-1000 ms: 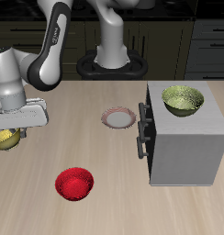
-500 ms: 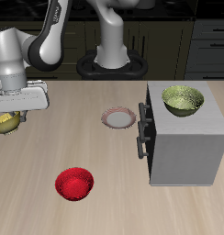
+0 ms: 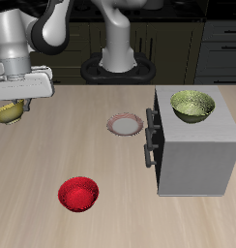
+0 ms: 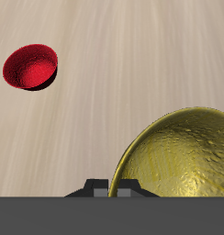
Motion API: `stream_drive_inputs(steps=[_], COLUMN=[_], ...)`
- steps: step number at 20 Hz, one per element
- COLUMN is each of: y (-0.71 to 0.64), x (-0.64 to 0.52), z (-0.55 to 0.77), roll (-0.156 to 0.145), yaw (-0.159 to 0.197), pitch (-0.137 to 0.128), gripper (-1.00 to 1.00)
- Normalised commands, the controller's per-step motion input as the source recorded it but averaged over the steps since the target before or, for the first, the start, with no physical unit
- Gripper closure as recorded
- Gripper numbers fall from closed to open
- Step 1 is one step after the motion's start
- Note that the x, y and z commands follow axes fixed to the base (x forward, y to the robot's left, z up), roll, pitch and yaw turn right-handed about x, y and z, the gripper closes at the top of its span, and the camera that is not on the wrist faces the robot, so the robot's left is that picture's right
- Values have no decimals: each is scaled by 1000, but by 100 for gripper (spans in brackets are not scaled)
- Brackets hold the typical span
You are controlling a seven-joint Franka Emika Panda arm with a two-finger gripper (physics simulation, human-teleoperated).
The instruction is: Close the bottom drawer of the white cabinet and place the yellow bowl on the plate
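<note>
My gripper hangs above the table beside its far side edge, shut on the rim of the yellow bowl, which is lifted off the surface. In the wrist view the yellow bowl fills much of the frame, its rim pinched at the fingers. The plate lies bare on the table in front of the white cabinet. The bottom drawer sits flush with the cabinet front, its dark bar handle sticking out toward the plate.
A wider greenish-yellow bowl rests on the cabinet top. A red bowl sits near the table's front edge and also shows as the red bowl in the wrist view. The robot base stands behind the plate.
The gripper has risen with the yellow bowl in it, lifting it higher above the table. Nothing else has moved.
</note>
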Motion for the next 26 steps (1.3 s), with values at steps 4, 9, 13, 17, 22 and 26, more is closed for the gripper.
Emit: stream_drive_inputs(steps=[4,9,13,17,22,26], y=[-96,-118,204,402,348,106], x=[-122,-132,-242,-257,-94,71], z=[275,133,47,0,-162,-32], roll=[-78,-81,8,48,31,-38], yaw=[-23,-26,-39,-8,9,-38], pitch=[-12,-5,2,-4,23,-8], gripper=[100,100,100,100,100,100])
